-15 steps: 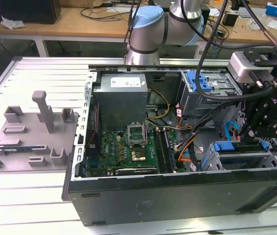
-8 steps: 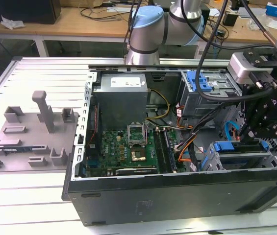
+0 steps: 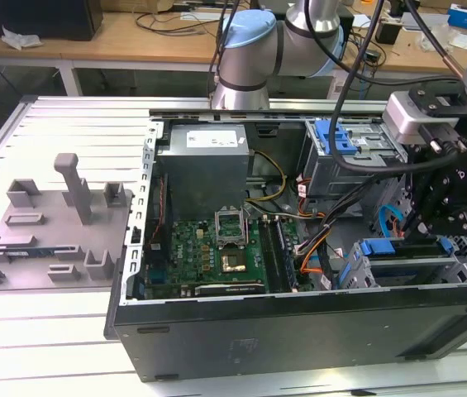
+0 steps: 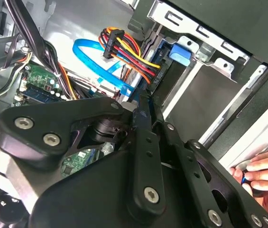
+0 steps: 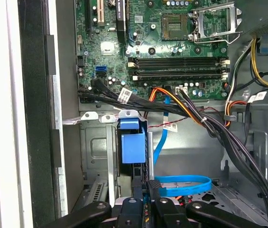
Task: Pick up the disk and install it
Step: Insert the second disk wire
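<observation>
The gripper [image 5: 145, 202] has its fingers pressed nearly together on the thin upper edge of the disk [image 5: 133, 147], which stands on edge in the metal drive cage [image 5: 96, 147], apparently part-seated. Blue and bundled cables [image 5: 181, 183] crowd one side; the case wall [image 5: 34, 118] bounds the other.

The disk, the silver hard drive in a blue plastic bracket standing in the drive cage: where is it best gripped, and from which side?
Probably pinch the disk across its thin, exposed, blue-bracketed edge, coming in from the open side of the case. The grey metal drive cage covers its broad faces, so that edge alone is reachable. The gripper hangs over it.
</observation>
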Robot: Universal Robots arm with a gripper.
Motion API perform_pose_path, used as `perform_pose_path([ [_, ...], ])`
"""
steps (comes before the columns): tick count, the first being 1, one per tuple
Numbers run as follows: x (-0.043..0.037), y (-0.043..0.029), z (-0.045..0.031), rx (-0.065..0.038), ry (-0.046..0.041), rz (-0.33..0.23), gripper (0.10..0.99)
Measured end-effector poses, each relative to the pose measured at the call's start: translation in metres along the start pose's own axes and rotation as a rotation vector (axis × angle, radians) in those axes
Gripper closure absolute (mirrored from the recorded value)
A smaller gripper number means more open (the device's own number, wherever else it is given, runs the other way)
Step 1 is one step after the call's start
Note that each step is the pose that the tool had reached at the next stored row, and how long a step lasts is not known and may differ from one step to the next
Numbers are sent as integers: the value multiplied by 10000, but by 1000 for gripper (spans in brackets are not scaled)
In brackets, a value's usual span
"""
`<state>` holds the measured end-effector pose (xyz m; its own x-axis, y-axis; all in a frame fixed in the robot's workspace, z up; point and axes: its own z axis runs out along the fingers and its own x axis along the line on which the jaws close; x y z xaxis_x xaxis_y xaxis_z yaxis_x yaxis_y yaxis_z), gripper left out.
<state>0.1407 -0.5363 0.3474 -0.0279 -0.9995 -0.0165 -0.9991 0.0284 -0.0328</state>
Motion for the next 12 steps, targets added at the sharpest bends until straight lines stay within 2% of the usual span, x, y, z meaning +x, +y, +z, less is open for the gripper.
perform_pose_path([
  [12, 1, -3, 65, -5, -1, -124, 925],
])
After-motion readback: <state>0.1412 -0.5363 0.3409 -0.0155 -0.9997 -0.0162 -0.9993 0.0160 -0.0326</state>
